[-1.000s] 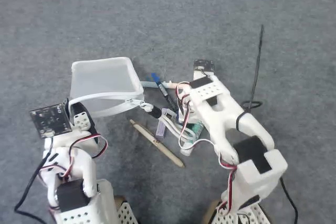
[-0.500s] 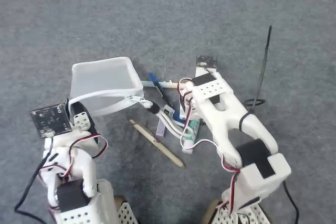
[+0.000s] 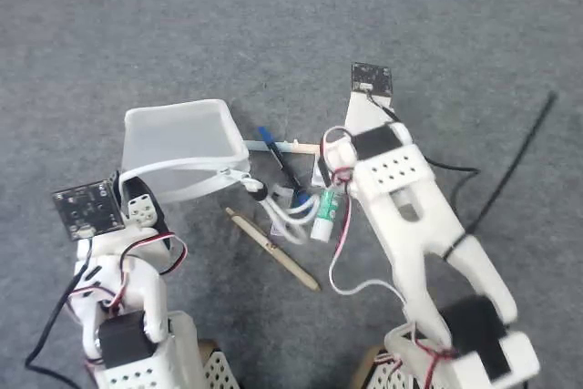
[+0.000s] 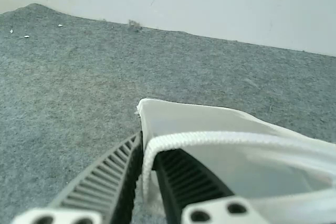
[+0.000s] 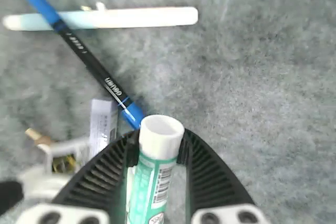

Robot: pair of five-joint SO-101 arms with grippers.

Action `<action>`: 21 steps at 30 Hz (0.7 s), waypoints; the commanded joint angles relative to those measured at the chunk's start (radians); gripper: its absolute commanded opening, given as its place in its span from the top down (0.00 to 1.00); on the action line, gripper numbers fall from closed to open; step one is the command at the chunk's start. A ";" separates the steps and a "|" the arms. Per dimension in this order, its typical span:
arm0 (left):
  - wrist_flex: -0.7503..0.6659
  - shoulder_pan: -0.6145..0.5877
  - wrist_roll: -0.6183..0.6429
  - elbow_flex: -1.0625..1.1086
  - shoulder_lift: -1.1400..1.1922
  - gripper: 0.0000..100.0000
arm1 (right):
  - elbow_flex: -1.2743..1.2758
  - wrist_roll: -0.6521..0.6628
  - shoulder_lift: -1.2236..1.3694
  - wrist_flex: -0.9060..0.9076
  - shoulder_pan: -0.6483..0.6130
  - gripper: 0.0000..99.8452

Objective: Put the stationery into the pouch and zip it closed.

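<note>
The white translucent pouch (image 3: 178, 145) stands open on the grey mat, and my left gripper (image 3: 137, 199) is shut on its near rim (image 4: 210, 139). Its zipper pull (image 3: 256, 187) hangs at the near right corner. My right gripper (image 3: 328, 190) is shut on a green and white glue stick (image 3: 322, 214), whose white cap (image 5: 160, 128) sticks out between the fingers (image 5: 205, 166). Past that cap lie a blue and black pen (image 5: 84, 51) and a white pen (image 5: 105, 18), crossing each other. These two pens (image 3: 277, 154) are just right of the pouch. A tan pen (image 3: 273, 249) lies nearer the arms.
A small white pack (image 5: 102, 127) and the pouch's white strap loop sit between the glue stick and the pouch. A black cable (image 3: 510, 170) trails off to the right. Open mat lies beyond the pouch and on the far right.
The right arm has stretched farther out and turned, taking the glue stick with it a little away from the pile. The black cable swung to the right. The left arm and pouch kept still.
</note>
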 commanded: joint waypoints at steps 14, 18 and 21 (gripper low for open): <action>0.130 0.106 -0.044 -0.257 -0.015 0.99 | 0.140 -0.012 -0.183 -0.176 0.010 0.99; 0.170 0.135 -0.061 -0.344 -0.014 0.99 | 0.140 -0.012 -0.182 -0.177 0.012 0.99; 0.172 0.150 -0.092 -0.363 -0.014 0.99 | 0.140 -0.012 -0.177 -0.177 0.013 0.99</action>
